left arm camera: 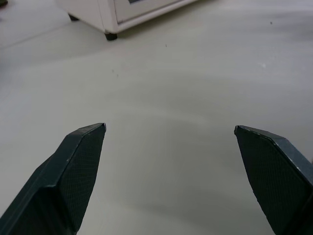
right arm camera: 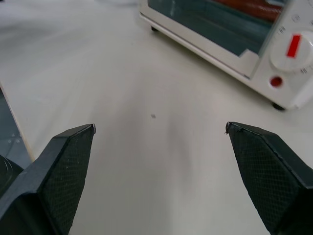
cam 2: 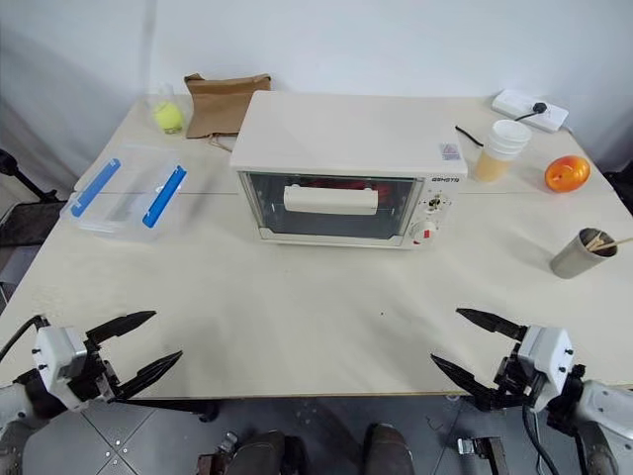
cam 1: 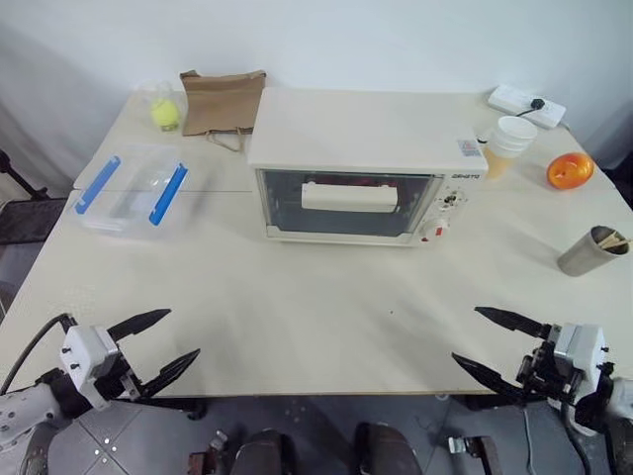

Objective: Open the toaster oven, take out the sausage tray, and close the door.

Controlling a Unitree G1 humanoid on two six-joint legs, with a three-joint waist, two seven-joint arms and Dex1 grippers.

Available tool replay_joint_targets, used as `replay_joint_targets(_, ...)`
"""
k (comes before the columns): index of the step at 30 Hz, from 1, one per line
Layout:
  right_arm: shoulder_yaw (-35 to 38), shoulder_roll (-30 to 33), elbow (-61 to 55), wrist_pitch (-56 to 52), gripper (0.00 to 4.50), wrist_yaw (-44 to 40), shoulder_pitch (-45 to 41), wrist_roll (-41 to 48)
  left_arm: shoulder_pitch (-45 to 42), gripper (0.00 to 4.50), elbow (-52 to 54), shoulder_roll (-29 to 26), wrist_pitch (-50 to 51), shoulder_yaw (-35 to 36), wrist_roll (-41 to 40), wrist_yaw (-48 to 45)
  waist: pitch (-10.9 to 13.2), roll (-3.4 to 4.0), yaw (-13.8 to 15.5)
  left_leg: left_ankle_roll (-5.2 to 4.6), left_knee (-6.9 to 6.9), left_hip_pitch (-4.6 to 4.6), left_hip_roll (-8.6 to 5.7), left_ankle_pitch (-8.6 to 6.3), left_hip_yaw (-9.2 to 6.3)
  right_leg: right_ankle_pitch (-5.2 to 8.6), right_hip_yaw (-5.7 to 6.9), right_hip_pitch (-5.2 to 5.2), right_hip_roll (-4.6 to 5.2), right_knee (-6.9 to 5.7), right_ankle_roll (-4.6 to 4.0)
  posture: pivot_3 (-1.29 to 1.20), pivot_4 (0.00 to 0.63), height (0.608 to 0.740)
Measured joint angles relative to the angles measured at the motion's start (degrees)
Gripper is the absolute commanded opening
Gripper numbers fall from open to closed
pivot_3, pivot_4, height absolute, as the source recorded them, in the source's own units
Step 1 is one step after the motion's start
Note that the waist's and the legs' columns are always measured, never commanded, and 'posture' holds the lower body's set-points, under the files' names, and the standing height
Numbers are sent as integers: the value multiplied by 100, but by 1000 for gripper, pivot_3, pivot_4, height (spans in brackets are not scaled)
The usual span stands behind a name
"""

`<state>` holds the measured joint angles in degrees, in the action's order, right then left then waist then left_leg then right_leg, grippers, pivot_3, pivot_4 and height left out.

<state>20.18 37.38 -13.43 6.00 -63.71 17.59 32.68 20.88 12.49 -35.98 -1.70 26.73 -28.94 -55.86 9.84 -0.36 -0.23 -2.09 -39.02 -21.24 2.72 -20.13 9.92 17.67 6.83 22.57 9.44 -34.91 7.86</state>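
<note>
I see the boxy cream toaster oven point(cam 1: 368, 163), glass door point(cam 1: 344, 202) shut; left tool point(cam 1: 161, 343) and right tool point(cam 1: 495, 341) spread apart over the smooth table point(cam 1: 316, 307).

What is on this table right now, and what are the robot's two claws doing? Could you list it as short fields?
toaster oven: middle of the table
door: shut, bar handle across it
inside: something red behind the glass
left gripper: open, holding nothing, at the near edge
right gripper: open, holding nothing, at the near edge
left of oven: clear box with blue clips
right of oven: paper cups
</note>
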Motion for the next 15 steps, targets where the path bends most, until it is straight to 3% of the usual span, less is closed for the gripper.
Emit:
replay_joint_targets(5,-240,-26,-171,-572,4500,387,-451,165,-151,4490,4,29,309,-1,-199,175,1,2,-3,-2,-5,-1,0,-2,2,0,3,1,1,-7,0,0,150,740)
replay_joint_targets(9,-483,-95,-573,-1374,4500,945,-1214,591,-413,4490,145,-12,1373,224,-1666,178,0,0,-6,-1,-10,0,6,0,0,0,1,3,3,-23,0,0,150,740)
replay_joint_targets(11,-674,-111,-710,-1878,4500,1260,-1697,805,-467,4490,395,-307,2177,397,-2639,153,1,0,-14,0,-10,1,5,0,-5,0,-1,7,4,-52,0,0,150,740)
replay_joint_targets(15,-1084,-316,-733,-2660,4500,1784,-2601,1049,-720,4490,736,-468,2748,490,-3255,238,3,7,-17,0,-11,-2,-1,0,-4,0,1,9,1,-58,0,0,150,740)
